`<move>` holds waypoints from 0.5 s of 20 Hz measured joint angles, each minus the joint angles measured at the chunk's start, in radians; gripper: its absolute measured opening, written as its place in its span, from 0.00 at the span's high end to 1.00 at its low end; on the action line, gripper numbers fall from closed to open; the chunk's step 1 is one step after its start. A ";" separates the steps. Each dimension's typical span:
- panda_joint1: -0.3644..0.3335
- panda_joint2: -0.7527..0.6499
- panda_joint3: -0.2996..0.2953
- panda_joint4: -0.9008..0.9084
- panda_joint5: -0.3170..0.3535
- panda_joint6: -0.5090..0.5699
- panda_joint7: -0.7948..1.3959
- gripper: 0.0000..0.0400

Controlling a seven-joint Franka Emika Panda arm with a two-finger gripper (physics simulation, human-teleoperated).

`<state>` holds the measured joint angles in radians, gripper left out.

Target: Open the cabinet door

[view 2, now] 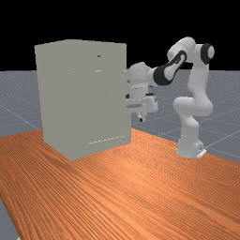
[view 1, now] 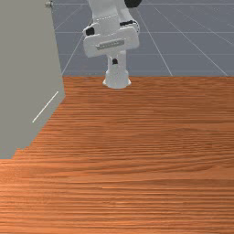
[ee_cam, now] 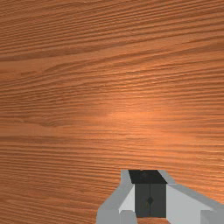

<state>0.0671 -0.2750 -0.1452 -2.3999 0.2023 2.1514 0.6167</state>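
As the wooden table [view 1: 151,155] forms the base of the scene, the tall grey cabinet [view 2: 84,98] stands upon it as the largest object, on the front view's left and the far view's left of middle. Its panels share one plain grey, and which of them is the door cannot be told. The arm [view 2: 200,84], white and grey, rises on the far view's right and bends over toward the cabinet, its hand tilted slightly in the front view. At its end, the gripper [view 1: 115,61] points downward, to the front view's right of the cabinet and apart from it; the far view places it near the cabinet's edge, above the table and below the level of the cabinet's top. In the wrist view, the two dark finger pads [ee_cam: 142,201] meet along a single seam, fully closed, with nothing held between them, and wood grain lies beyond. Smaller details: a thin pale line [view 1: 45,107] low on the cabinet, and a small knob [view 1: 49,4] at its upper edge in the front view.
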 joint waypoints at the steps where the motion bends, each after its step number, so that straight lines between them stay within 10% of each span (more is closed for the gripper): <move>1: -0.006 -0.075 0.003 -0.050 0.002 0.037 0.007 1.00; 9: -0.179 -0.539 -0.048 -0.265 -0.034 0.139 0.052 1.00; 10: -0.212 -0.573 -0.051 -0.270 -0.054 0.139 0.057 0.61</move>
<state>-0.1447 -0.8482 -0.1966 -2.6694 0.1485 2.2901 0.6738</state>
